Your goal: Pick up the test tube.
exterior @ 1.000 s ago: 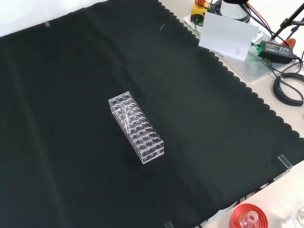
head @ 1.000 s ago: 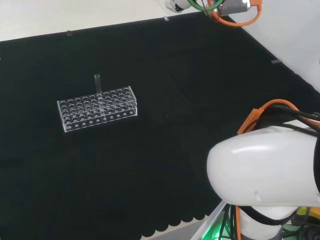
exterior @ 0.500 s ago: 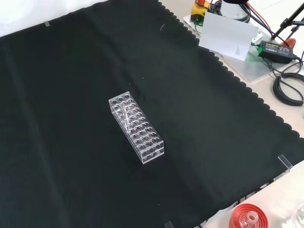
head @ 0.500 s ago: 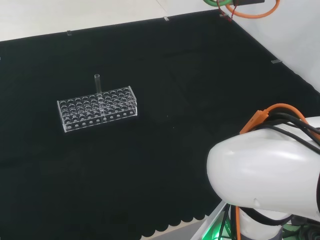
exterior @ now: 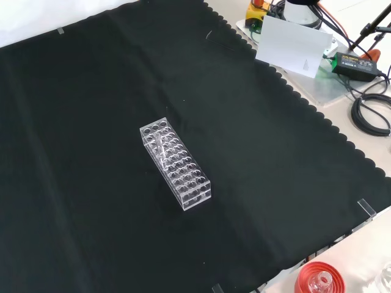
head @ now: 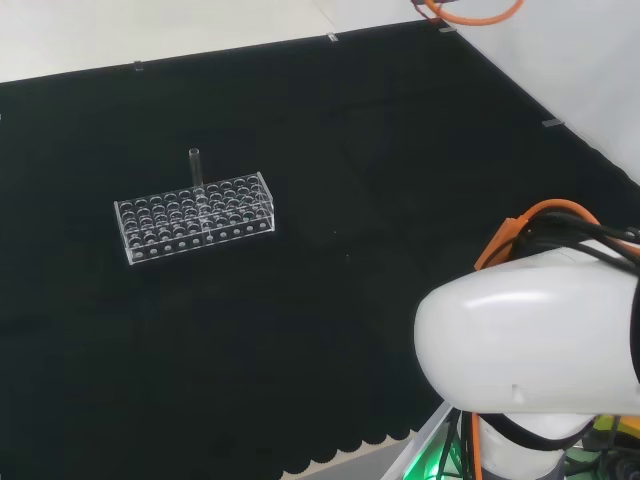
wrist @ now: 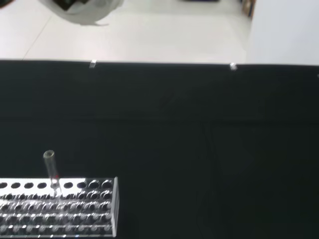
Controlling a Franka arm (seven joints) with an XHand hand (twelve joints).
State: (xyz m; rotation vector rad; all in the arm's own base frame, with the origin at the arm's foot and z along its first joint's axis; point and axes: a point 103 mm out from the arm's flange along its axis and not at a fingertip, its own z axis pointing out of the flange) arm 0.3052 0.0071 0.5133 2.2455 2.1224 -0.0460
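test tube [head: 195, 166]: upright in the clear rack [head: 196, 216], far row in the head view, roughly mid-length; top sticks well above the rack, open mouth up.
axis: long axis vertical. In the wrist view the test tube [wrist: 50, 167] stands straight in a hole of the row at the rack's [wrist: 60, 206] far edge.
front view: the tube reads as a faint streak inside the rack [exterior: 177, 163], near its far end; hard to resolve.
why so: rack holes keep it standing and leave the upper part exposed, my guess is that's the place to grasp it.
rack: alone on the black cloth [head: 330, 130], left of centre in the head view, long side running left-right there.
hand: can't tell its finger state; a blurred white part [wrist: 84, 10] shows in the wrist view.
arm link [head: 530, 340]: near right in the head view, well apart from the rack.
stage: approach not yet made, tube untouched.
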